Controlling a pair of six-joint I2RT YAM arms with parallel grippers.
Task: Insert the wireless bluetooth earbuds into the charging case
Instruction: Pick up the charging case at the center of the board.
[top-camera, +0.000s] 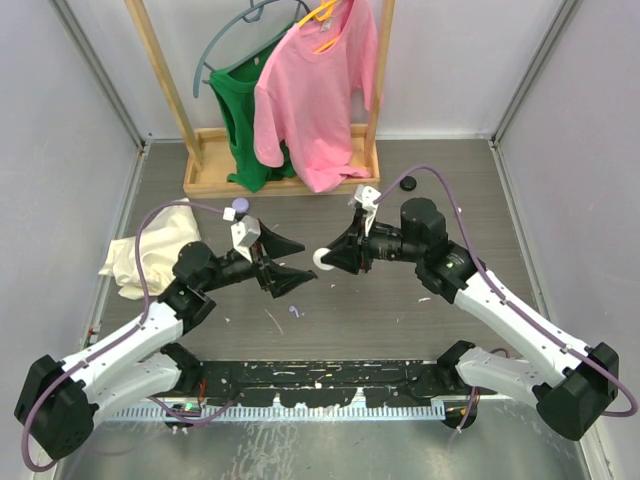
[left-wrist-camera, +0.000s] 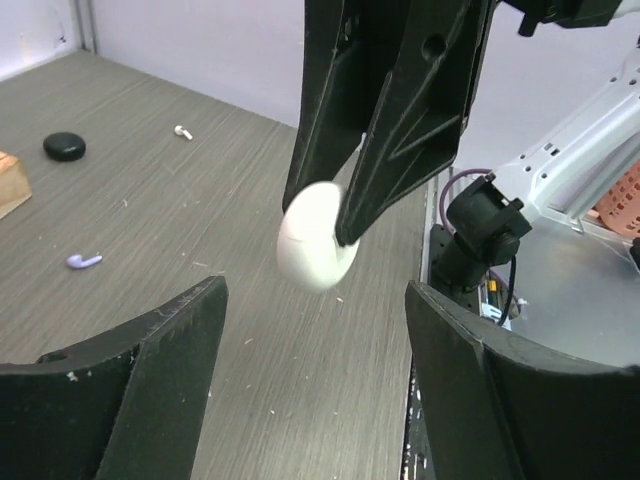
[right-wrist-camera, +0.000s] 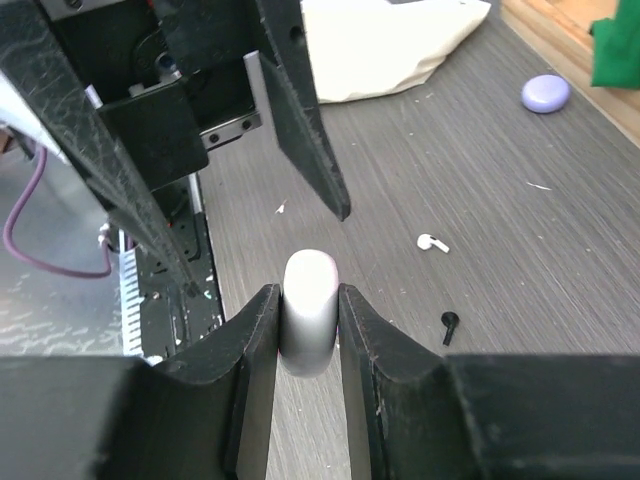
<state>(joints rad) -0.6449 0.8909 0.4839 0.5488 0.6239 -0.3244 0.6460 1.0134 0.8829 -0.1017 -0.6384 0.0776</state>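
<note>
A cream cloth (top-camera: 130, 262) is lying crumpled at the left side of the grey wood-grain desk (top-camera: 380, 320). A wooden garment rack (top-camera: 215, 175) is standing at the far edge, carrying a green shirt (top-camera: 240, 130) and a pink T-shirt (top-camera: 315, 100). A round lilac case (right-wrist-camera: 546, 93) is sitting just in front of the rack's base, and a round black case (left-wrist-camera: 64, 146) is lying further right.

Four of the wireless bluetooth earbuds are resting loose on the desk: two white stemmed earbuds (right-wrist-camera: 432, 242), a black stemmed earbud (right-wrist-camera: 449, 322) and a lilac stemmed earbud (left-wrist-camera: 84, 261). They are apart from one another and outside every case.

The smooth white rounded charging case (left-wrist-camera: 318, 240) is hanging in the air over the middle of the desk. The right arm's fingers (right-wrist-camera: 245, 370) are clamping it on both flat sides, so only its rounded end is sticking out. In the left wrist view those black fingers are covering its upper part.

Both arms are reaching inward from the near corners with elbows bent, their wrists meeting tip to tip. The left arm's fingers (left-wrist-camera: 140, 370) are standing wide apart and holding nothing. They are facing the case from just beside it — not touching it.
</note>
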